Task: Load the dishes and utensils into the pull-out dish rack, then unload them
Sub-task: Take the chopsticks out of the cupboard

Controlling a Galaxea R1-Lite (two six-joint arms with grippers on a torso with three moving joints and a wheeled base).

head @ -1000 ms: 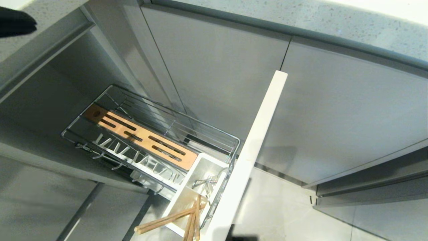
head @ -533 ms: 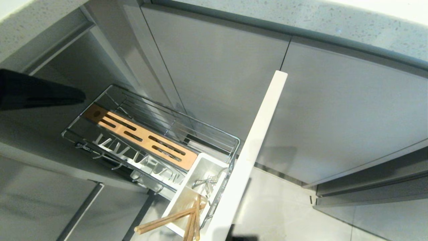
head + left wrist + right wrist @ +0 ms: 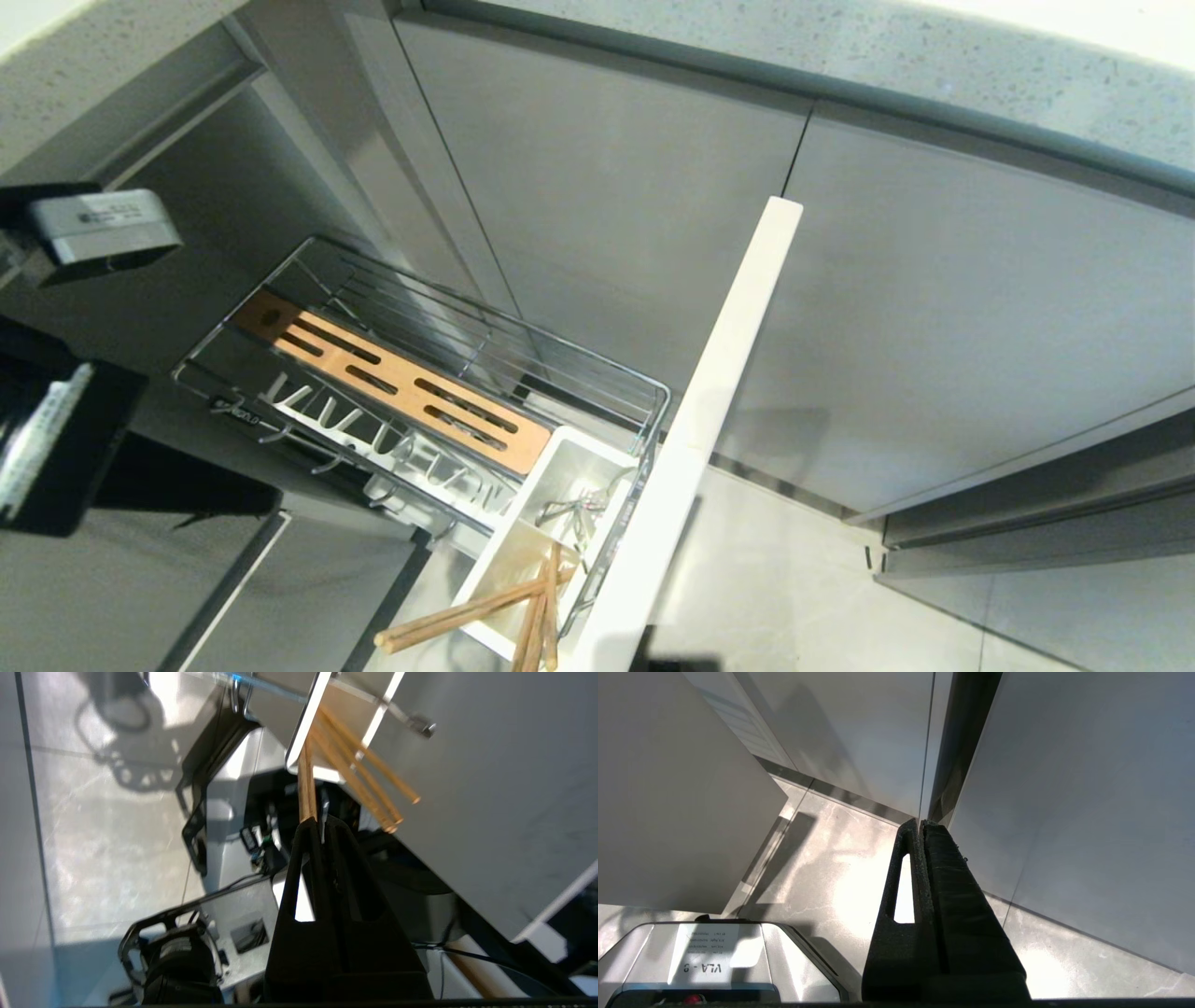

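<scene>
5 chopsticks (image 3: 485,611) leaning out of white utensil tub (image 3: 551,523) at front of pull-out dish rack (image 3: 420,373), silver spoon (image 3: 574,509) beside them. Left gripper (image 3: 321,823) pressed shut, empty, tips just below 2 chopstick ends. Right gripper (image 3: 920,823) closed on nothing, low over floor (image 3: 831,877) near cabinet doors (image 3: 1064,788).

The pull-out dish rack (image 3: 420,373) stands open from above, its slotted wooden board (image 3: 392,378) and white prongs (image 3: 373,439) bare. At five o'clock the utensil tub (image 3: 551,523) is crowded: chopsticks (image 3: 467,611) jut over its rim. The tall front panel (image 3: 709,411) walls off the three o'clock side (approach from nine o'clock, where the left arm (image 3: 56,439) hangs).
</scene>
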